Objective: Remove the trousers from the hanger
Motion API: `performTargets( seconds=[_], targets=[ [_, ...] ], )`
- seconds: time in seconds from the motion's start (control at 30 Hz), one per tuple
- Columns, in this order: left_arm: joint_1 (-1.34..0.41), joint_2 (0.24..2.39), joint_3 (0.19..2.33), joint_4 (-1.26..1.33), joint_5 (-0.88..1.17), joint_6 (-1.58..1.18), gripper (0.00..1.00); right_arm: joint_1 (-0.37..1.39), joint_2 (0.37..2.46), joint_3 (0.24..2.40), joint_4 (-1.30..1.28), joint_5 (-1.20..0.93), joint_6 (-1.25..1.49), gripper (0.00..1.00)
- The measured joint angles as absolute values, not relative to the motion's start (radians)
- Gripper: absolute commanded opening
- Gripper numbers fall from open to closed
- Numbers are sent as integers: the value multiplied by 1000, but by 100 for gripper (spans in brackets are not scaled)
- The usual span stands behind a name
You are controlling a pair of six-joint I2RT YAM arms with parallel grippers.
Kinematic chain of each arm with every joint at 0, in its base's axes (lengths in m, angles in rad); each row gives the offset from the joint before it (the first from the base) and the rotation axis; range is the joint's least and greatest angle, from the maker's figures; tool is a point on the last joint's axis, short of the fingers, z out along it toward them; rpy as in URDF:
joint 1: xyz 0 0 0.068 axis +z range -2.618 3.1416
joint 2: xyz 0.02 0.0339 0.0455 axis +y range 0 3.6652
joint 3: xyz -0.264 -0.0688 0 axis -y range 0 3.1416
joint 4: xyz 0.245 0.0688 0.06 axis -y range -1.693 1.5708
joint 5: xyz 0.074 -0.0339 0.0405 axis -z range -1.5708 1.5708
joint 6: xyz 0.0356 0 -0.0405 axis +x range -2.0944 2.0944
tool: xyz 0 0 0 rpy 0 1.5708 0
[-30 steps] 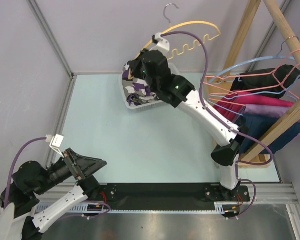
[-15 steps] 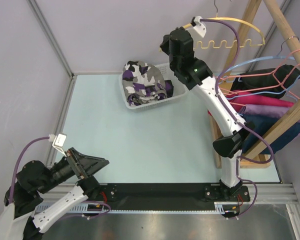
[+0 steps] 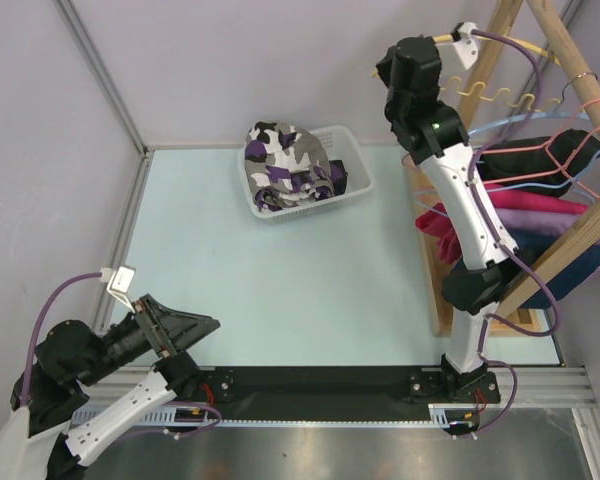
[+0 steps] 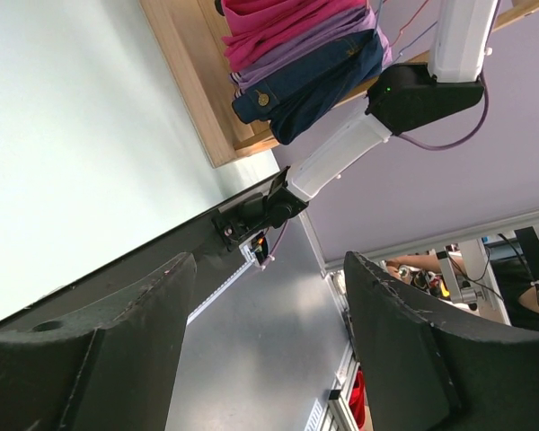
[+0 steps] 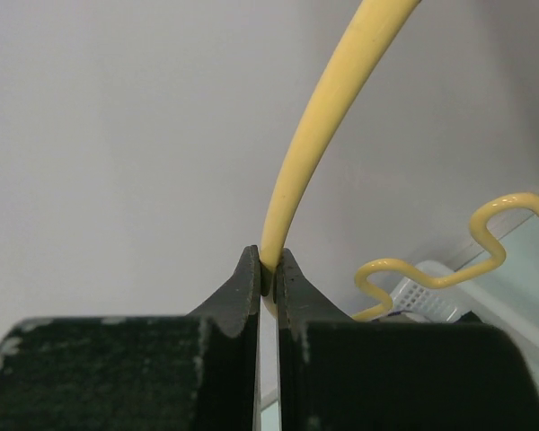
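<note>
While left gripper (image 4: 265, 287) gapes wide, right gripper (image 5: 268, 269) — pinching the hanger (image 5: 305, 153) — has swung toward the rack (image 3: 428, 270)

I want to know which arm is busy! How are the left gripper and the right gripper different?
The left gripper is open and empty; the right gripper is shut on the yellow hanger. The left gripper is held in the air near the near edge of the table; the right gripper is stretched to the far side beside the wooden rack. Both are black and two-fingered.
</note>
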State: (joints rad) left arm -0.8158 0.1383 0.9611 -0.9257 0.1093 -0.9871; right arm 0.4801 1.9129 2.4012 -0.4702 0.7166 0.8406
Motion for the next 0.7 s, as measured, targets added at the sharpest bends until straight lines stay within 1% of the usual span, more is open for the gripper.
performTargets(
  seconds=[0.3, 0.43, 0.63, 0.7],
  targets=[
    [-816, 140, 961, -921, 112, -991, 72, 347, 1852, 2390, -519, 664, 939, 0],
    [-816, 143, 958, -911, 113, -994, 72, 336, 1844, 2345, -526, 641, 963, 0],
    [-816, 144, 950, -899, 117, -995, 72, 337, 1812, 2224, -533, 612, 1014, 0],
    [-816, 144, 947, -899, 117, -996, 72, 336, 1803, 2200, -533, 615, 1011, 7]
  ],
)
